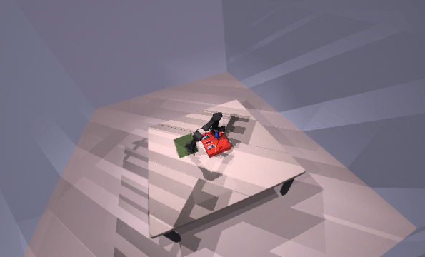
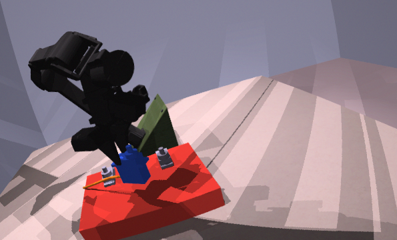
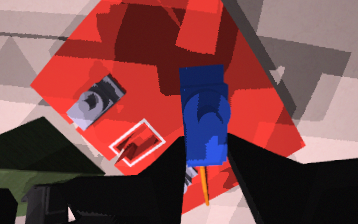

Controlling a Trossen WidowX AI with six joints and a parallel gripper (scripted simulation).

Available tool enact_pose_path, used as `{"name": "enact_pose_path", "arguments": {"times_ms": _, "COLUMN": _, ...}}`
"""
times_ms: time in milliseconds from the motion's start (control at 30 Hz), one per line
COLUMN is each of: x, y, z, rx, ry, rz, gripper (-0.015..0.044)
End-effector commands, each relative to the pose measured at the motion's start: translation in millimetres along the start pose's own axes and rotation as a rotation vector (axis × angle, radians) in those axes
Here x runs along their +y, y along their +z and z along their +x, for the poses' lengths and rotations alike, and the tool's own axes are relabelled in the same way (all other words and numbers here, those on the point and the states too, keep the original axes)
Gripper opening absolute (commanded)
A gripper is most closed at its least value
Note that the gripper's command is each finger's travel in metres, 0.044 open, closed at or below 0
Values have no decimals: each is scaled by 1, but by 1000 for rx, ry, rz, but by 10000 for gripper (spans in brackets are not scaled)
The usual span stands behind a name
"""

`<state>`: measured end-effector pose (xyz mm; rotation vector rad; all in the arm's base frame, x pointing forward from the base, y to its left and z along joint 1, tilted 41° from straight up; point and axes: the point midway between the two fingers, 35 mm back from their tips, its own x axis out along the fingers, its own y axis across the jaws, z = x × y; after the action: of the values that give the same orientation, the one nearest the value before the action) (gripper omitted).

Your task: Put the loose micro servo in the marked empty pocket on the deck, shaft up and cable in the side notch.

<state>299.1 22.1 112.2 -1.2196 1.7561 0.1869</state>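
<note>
The blue micro servo is upright, its output shaft pointing up, a little above the red deck. My gripper is shut on the servo's body, one finger on each side. The orange cable trails from one end of the servo. The marked pocket, outlined in white, is left of the servo in the wrist view. It is hidden behind the servo and fingers in the exterior view.
Two grey servos stand in the deck: one beyond the pocket, and another partly hidden by a finger in the wrist view. A green board is beside the deck, near the arm's base.
</note>
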Motion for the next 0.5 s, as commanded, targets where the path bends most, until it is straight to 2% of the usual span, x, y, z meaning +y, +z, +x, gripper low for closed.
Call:
{"name": "enact_pose_path", "arguments": {"times_ms": 0, "x": 6, "y": 7, "z": 0, "rx": -3, "ry": 4, "rz": -4, "gripper": 0}}
{"name": "enact_pose_path", "arguments": {"times_ms": 467, "x": 6, "y": 7, "z": 0, "rx": -2, "ry": 4, "rz": 386, "gripper": 0}}
